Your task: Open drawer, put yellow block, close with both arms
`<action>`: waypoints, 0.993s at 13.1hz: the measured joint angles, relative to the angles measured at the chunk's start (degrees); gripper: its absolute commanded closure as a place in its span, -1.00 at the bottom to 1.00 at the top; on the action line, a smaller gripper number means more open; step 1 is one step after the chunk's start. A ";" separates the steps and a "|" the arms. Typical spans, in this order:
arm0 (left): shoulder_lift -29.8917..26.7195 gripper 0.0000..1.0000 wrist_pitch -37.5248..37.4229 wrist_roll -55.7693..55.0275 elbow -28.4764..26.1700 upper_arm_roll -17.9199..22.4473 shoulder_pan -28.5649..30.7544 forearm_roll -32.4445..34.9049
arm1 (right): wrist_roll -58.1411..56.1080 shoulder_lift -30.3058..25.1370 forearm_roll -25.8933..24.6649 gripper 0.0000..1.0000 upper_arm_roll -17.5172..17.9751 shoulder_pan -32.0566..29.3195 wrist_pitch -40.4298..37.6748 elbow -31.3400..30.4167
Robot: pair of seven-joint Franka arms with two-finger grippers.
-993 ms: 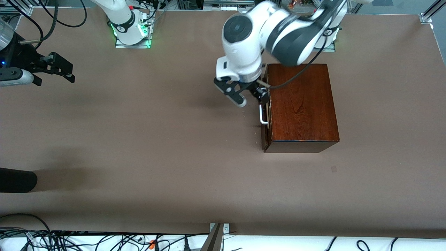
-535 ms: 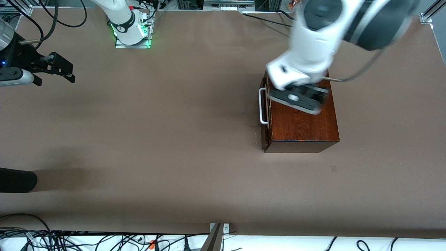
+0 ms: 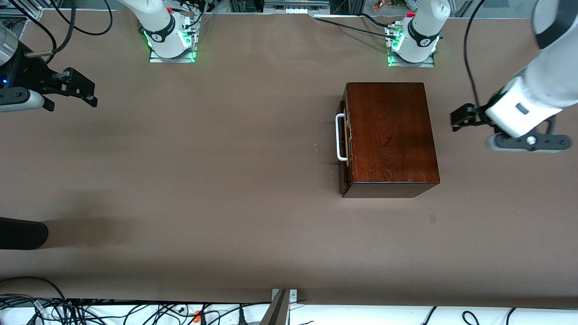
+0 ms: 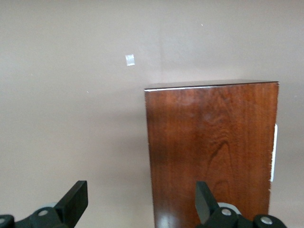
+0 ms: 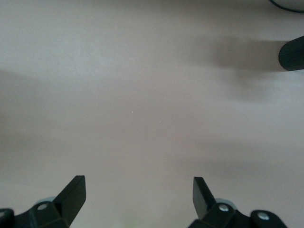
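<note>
The dark mahogany box point(image 3: 390, 135) stands on the brown table. Its drawer front point(image 3: 343, 178) with the white bar handle point(image 3: 339, 137) sits pushed in against the box and faces the right arm's end. My left gripper point(image 3: 459, 121) hangs open and empty over the table beside the box, toward the left arm's end. In the left wrist view the open gripper point(image 4: 141, 202) looks down at the box top point(image 4: 211, 152) and the handle point(image 4: 274, 152). My right gripper point(image 3: 83, 92) waits open and empty over bare table point(image 5: 139, 197). The yellow block is out of view.
A black rounded object point(image 3: 22, 233) reaches in at the right arm's end of the table, nearer the front camera; it also shows in the right wrist view point(image 5: 291, 53). A small tape mark point(image 3: 432, 218) lies nearer the front camera than the box. Cables run along the table's edges.
My left arm has swung from the drawer handle, across the box top, out to the left arm's end of the table. The box, drawer and right arm have not moved.
</note>
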 measured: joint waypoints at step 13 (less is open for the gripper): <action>-5.55 -1.00 7.21 3.60 -9.99 2.96 -0.03 -0.66 | 0.00 0.00 0.00 -1.00 0.00 0.00 0.00 0.00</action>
